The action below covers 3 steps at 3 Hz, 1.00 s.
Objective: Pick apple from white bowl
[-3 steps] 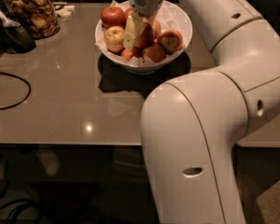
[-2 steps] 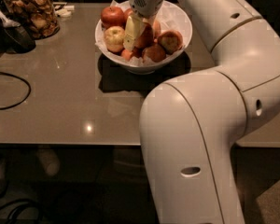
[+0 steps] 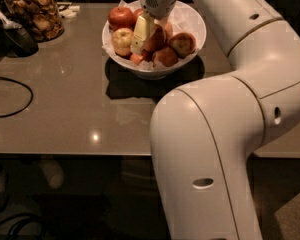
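The white bowl point(image 3: 190, 20), lined with crumpled white paper, stands at the back middle of the table and holds several apples. My gripper point(image 3: 148, 38) reaches down at a slight tilt into the pile from above. It sits against a round red-orange apple point(image 3: 159, 38) in the middle of the bowl, which it partly hides. A pale yellow apple point(image 3: 122, 40) lies just left of the gripper. A red apple point(image 3: 121, 16) lies at the back left, and two more reddish apples point(image 3: 182, 43) lie at the right and front.
A glass jar point(image 3: 37, 14) of brown snacks stands at the table's back left, with a dark object point(image 3: 12, 36) beside it. A black cable point(image 3: 10, 96) loops at the left edge. My large white arm point(image 3: 225, 134) fills the right foreground.
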### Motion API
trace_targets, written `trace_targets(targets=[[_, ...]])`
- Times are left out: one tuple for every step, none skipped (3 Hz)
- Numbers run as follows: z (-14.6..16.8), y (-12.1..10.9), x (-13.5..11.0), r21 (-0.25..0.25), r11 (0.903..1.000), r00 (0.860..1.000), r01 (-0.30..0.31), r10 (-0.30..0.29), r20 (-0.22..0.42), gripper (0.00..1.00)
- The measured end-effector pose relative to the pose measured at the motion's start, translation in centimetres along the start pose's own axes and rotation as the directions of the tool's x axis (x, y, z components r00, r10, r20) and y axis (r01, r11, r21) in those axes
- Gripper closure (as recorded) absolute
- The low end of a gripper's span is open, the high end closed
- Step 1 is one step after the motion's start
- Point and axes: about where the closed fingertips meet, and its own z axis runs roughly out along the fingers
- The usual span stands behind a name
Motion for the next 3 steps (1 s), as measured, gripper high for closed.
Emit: trace_targets(targets=[[0.0, 0.0, 0.0, 0.0, 1.0, 1.0, 0.0, 0.0, 0.0, 0.12], [0.0, 0.0, 0.0, 0.0, 1.0, 1.0, 0.0, 0.0, 0.0, 0.35], [0.0, 0.0, 0.0, 0.0, 1.0, 1.0, 0.0, 0.0, 0.0, 0.58]])
